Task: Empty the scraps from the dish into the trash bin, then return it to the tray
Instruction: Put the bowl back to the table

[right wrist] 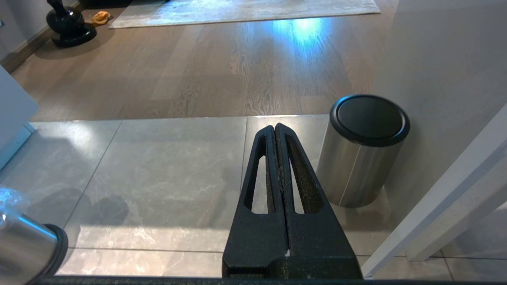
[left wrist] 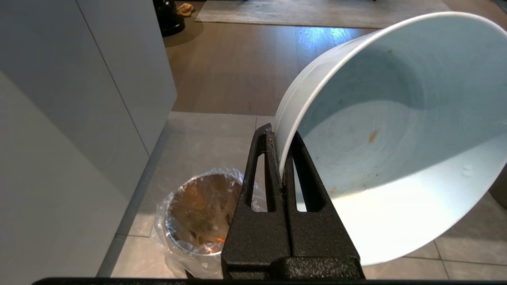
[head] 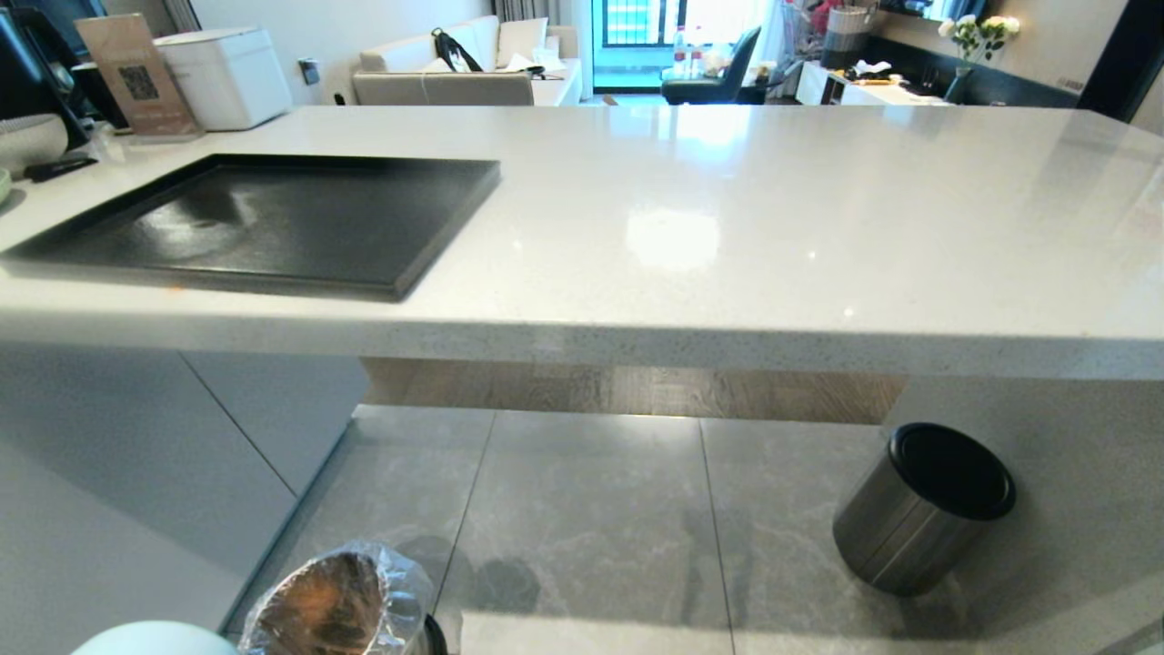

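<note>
My left gripper (left wrist: pixel 279 134) is shut on the rim of the dish (left wrist: pixel 396 150), a pale-blue bowl held tilted above the floor. Its inside holds only a few small orange specks. Below and beside it stands the trash bin (left wrist: pixel 198 213), steel with a crinkled clear liner, and the scraps (left wrist: pixel 206 233) lie inside as orange and yellow bits. In the head view the trash bin (head: pixel 336 605) sits at the lower left beside a sliver of the dish (head: pixel 155 639). The black tray (head: pixel 273 223) lies bare on the counter's left part. My right gripper (right wrist: pixel 275 127) is shut on nothing, over the floor tiles.
A steel bin with a black lid (head: pixel 923 509) stands on the floor to the right, under the white countertop (head: pixel 727 227). White cabinet fronts (head: pixel 136 455) rise at the left. A white appliance (head: pixel 227 77) and a sign stand behind the tray.
</note>
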Robot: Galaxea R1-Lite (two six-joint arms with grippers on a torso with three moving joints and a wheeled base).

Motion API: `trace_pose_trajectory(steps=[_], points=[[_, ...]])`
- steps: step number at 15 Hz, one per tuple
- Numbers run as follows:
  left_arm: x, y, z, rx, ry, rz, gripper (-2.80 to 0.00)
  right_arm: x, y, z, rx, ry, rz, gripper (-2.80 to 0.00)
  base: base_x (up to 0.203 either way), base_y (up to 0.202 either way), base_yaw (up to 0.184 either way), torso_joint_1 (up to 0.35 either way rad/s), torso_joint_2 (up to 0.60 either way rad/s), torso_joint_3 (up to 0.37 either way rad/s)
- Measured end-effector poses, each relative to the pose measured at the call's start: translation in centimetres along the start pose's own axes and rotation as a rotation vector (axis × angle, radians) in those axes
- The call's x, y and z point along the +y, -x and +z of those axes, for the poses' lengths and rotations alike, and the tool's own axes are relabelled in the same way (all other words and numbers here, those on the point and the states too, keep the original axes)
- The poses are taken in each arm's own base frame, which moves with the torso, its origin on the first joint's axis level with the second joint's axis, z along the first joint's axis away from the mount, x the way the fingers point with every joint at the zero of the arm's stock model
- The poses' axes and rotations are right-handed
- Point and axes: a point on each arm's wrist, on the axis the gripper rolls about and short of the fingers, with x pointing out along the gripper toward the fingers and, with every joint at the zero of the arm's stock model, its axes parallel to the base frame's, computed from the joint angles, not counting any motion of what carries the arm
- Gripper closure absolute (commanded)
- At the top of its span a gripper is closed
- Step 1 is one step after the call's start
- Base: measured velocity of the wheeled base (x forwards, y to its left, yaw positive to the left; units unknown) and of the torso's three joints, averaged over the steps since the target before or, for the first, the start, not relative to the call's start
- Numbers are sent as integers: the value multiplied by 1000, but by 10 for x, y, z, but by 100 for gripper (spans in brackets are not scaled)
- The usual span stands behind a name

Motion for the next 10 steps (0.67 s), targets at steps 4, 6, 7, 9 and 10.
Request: trace_pose_trajectory(steps=[4, 6, 7, 9, 10], points=[[0, 0, 0, -1, 0, 0, 0, 0, 0, 0, 0, 0, 0, 0, 0, 0, 0, 11, -419, -407], [0, 0, 0, 0, 0, 0, 0, 0, 0, 0, 0, 1, 0, 0, 0, 0, 0, 35, -449, -400], [0, 0, 0, 0, 0, 0, 0, 0, 0, 0, 0, 0, 0, 0, 0, 0, 0, 78, -457, -378], [0, 0, 0, 1, 0, 0, 0, 0, 0, 0, 0, 0, 0, 0, 0, 0, 0, 98, -466, -383], [0, 0, 0, 1, 0, 0, 0, 0, 0, 0, 0, 0, 0, 0, 0, 0, 0, 107, -483, -378]])
